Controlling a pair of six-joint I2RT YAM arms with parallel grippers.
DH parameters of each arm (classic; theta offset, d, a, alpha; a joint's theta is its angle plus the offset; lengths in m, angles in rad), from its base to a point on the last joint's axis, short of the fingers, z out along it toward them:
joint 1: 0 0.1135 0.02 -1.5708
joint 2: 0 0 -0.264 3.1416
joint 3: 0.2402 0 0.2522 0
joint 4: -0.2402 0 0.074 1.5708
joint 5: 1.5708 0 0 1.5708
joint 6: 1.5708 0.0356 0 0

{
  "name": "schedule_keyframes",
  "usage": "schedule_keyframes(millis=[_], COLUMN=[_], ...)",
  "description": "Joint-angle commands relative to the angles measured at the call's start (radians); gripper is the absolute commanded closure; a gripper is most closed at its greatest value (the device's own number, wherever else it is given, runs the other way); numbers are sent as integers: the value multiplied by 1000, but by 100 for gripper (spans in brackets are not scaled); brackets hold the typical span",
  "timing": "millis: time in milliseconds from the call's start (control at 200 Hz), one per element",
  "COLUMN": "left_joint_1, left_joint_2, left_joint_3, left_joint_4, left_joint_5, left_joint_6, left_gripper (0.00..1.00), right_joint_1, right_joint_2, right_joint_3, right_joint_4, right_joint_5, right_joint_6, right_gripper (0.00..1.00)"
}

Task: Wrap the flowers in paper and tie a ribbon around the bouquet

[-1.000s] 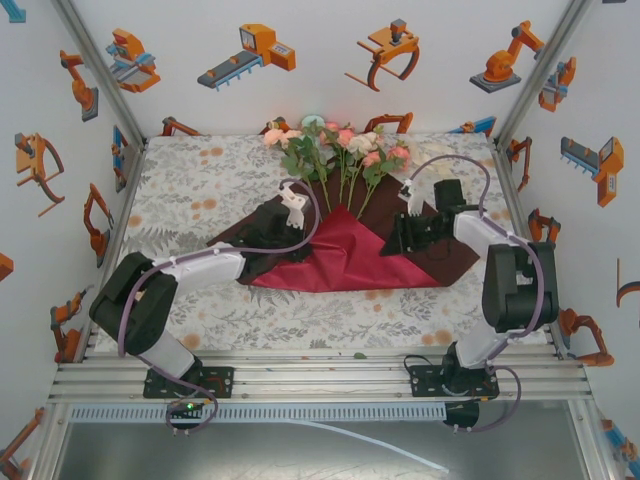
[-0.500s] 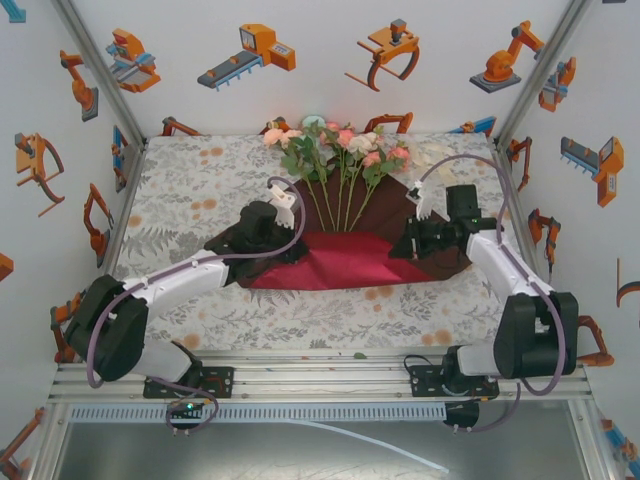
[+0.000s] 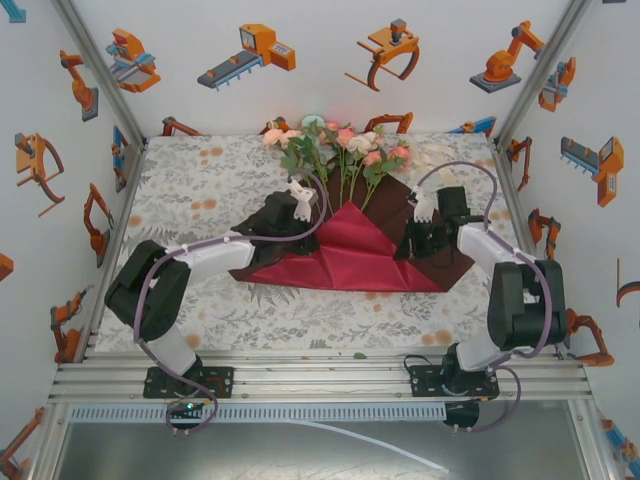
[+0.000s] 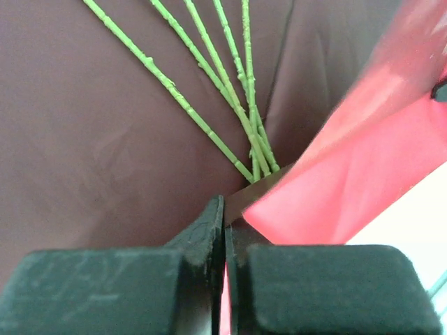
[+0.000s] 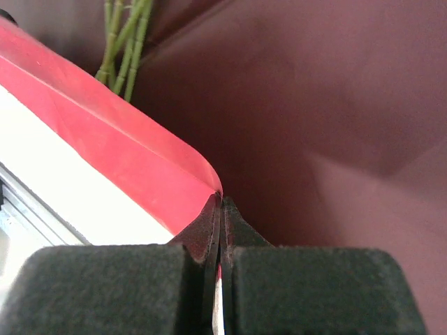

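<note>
As left pincer (image 4: pixel 223 209) and right pincer (image 5: pixel 221 204) pinch paper (image 3: pixel 350 252), flowers (image 3: pixel 345 158) between them.

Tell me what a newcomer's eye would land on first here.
The dark red paper, folded to show a brighter crimson side, lies centre in the overhead view. Pink, peach and cream flowers fan out past its far edge. The left gripper and right gripper each pinch a fold of it.
</note>
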Motion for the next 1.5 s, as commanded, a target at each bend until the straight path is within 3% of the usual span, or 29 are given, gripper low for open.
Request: schedule_keyframes(millis=[0,190,290,436,526,701,811,966,1156,1307,1492], left_joint_1=[11,10,-5,-59,-83,-116,-122,-116,-105,-102,-79], left_joint_2=[-8,-123,-219,-330,-355,-225,-132,-5,98,114,84], left_joint_3=[13,-4,3,27,52,98,90,112,175,180,105], left_joint_4=[1,-70,-147,-298,-359,-335,-259,-186,-150,-146,-151], left_joint_5=[-18,-30,-32,-123,-153,1,13,37,65,78,100], left_joint_6=[12,-16,-30,-29,-47,-66,-101,-115,-122,-122,-155], left_gripper=[71,50,49,47,55,74,75,75,75,75,74], right_joint_1=[-4,-4,-4,-4,-3,-2,-2,17,209,282,280], right_joint_2=[26,51,55,58,65,26,-44,-169,-316,-272,-150], right_joint_3=[31,29,25,-4,-13,26,73,79,29,-64,-90], right_joint_4=[10,-25,-65,-68,-66,-122,-178,-231,-180,43,-20], right_joint_5=[31,35,37,47,86,134,194,156,152,166,290], right_joint_6=[25,24,17,27,51,59,66,134,269,423,424], right_gripper=[96,91,90,78,75,60,52,51,51,51,51])
